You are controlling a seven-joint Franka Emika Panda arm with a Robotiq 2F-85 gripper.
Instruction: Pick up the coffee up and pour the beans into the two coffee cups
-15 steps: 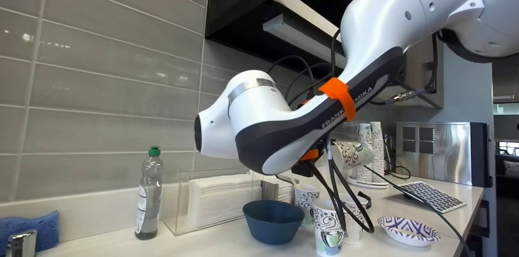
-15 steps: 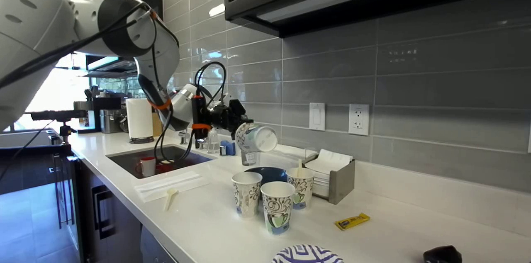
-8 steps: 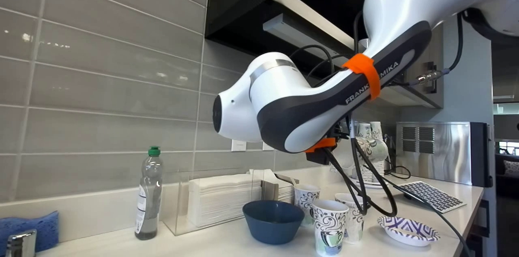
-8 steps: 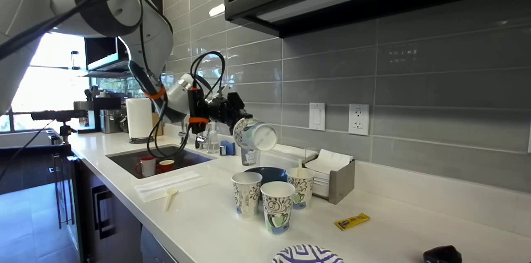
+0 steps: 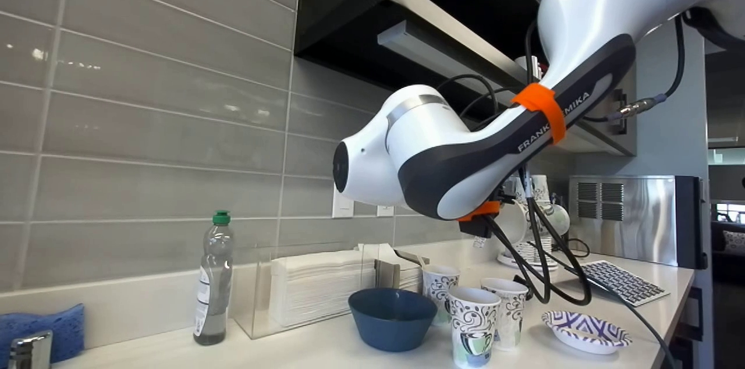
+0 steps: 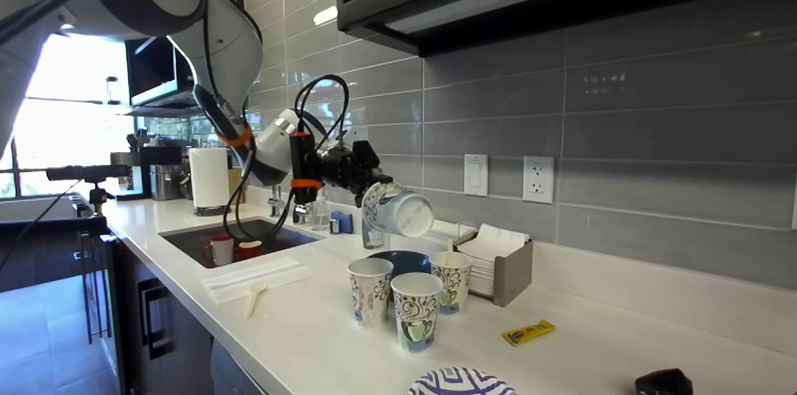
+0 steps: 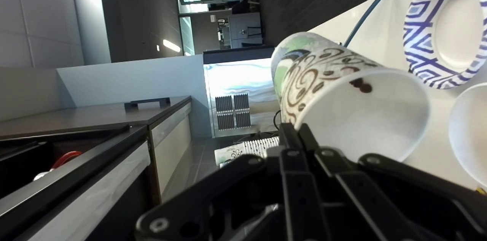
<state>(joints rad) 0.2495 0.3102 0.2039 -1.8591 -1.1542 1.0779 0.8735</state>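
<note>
In the wrist view my fingers [image 7: 290, 136] are clamped on the wall of the held cup [image 7: 335, 96], right at its rim; it lies about on its side, base toward 10 o'clock. Dark spots [image 7: 366, 88] inside may be beans or stain; I cannot tell. Another cup [image 7: 470, 134] at 3 o'clock is cut off.

In an exterior view the held cup hangs with its base toward the camera, mouth hidden. Lower down, the near cup [image 6: 417, 314] stands at 6 o'clock, the sink-side cup [image 6: 370, 295] at 7, the stick cup [image 6: 453, 286] at 5. I take the first two for my pair, but nothing settles it. The step in hand, I judge, is the pour: I should bring the mouth over one rim, tip slowly, then share with the other, since paper pinched at the rim could twist.

In an exterior view my arm [image 5: 506, 153] and cables [image 5: 531, 207] cover my fingers and part of the held cup; the cables hang low, a snag risk near the cups. The standing cups' inner bottoms are out of sight.
</note>
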